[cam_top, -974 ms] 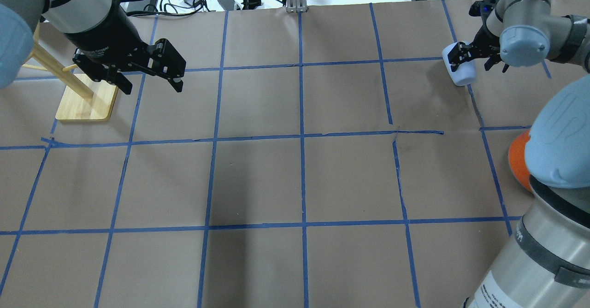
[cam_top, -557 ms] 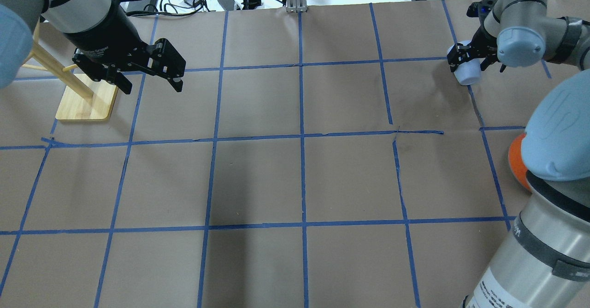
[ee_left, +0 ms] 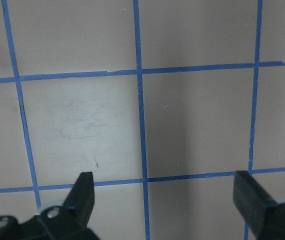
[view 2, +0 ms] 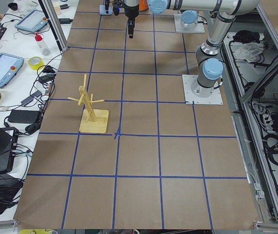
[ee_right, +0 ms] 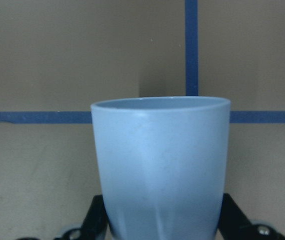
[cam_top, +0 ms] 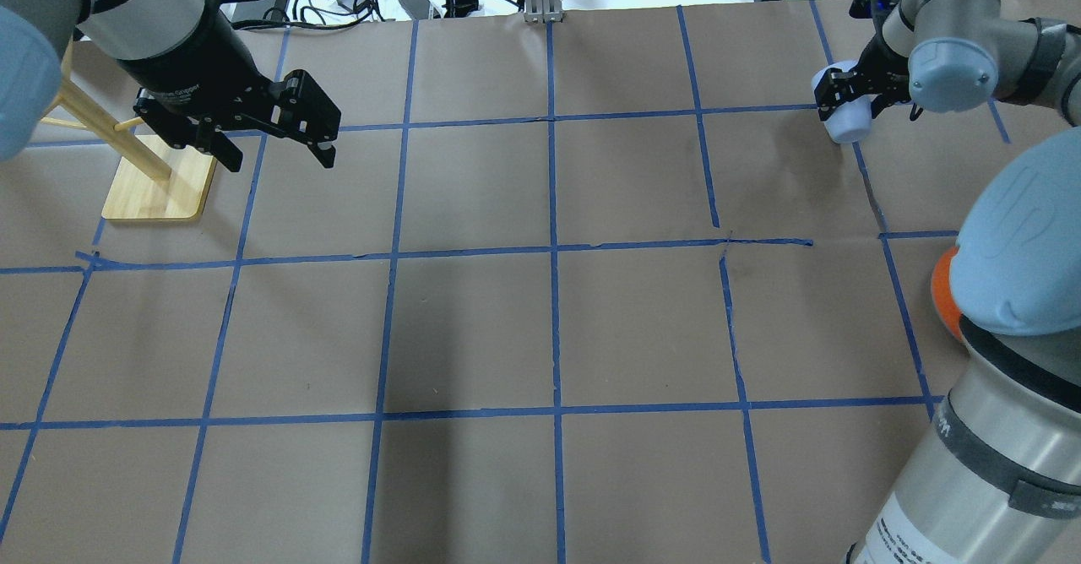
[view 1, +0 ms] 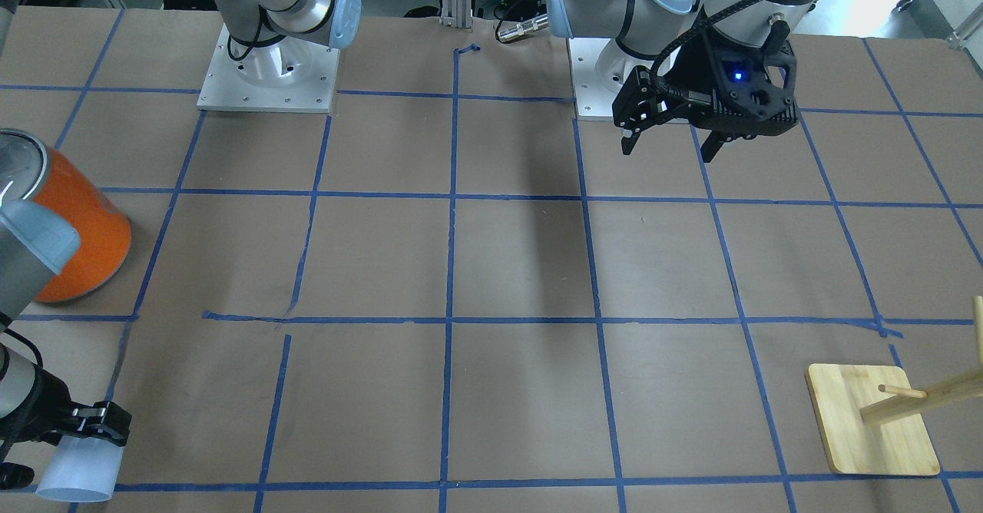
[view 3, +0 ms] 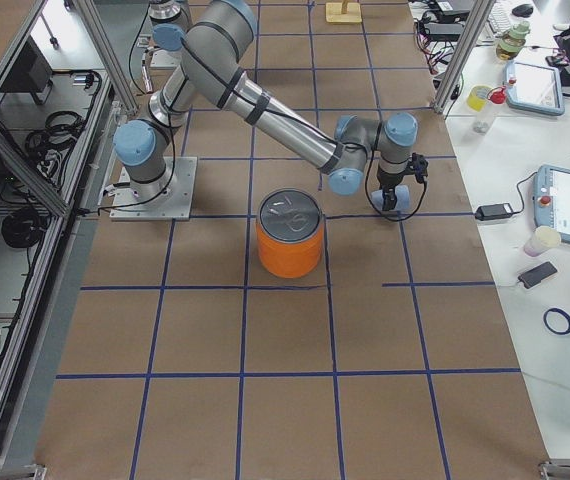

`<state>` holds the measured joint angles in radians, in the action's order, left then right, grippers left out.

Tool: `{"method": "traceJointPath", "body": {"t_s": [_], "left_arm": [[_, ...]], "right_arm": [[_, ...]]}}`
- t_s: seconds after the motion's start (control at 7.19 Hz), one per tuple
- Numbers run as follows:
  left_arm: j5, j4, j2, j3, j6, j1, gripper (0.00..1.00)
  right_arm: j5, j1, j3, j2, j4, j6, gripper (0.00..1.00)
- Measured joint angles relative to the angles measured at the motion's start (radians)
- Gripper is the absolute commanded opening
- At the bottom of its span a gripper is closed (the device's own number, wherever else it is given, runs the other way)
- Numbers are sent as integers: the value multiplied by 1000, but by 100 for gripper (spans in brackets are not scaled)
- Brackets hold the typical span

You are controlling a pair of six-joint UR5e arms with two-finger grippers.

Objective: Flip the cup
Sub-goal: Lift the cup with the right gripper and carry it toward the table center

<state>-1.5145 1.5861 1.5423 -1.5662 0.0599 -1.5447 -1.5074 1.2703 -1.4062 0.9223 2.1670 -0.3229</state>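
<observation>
Cup (cam_top: pixel 847 125) pinched near the worktop (cam_top: pixel 591 336) edge
Right fingers (cam_top: pixel 831 97) clamp the pale blue cup near its base; left fingers (cam_top: pixel 323 147) hang spread wide, well apart.

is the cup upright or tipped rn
Tipped: the right gripper clamps the cup near its base, rim pointing sideways. Exact angle: cannot tell.

Brown-paper tabletop (view 2: pixel 139 156) gridded with blue tape (view 2: pixel 139 135), wooden peg stand (view 2: pixel 93 116) upright at 9 o'clock, grey arm base (view 2: pixel 203 83) at 2 o'clock, left gripper (view 2: pixel 130 31) hanging fingers-down at 12 o'clock
</observation>
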Motion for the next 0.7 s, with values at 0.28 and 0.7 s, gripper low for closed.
{"method": "traceJointPath", "body": {"t_s": [0.28, 0.7], "left_arm": [[0, 0, 0, 0, 0, 0, 100], [1, 0, 0, -1, 0, 0, 100]], "right_arm": [[54, 63, 17, 49, -50, -103, 61], [80, 225, 15, 82, -54, -416, 58]]}}
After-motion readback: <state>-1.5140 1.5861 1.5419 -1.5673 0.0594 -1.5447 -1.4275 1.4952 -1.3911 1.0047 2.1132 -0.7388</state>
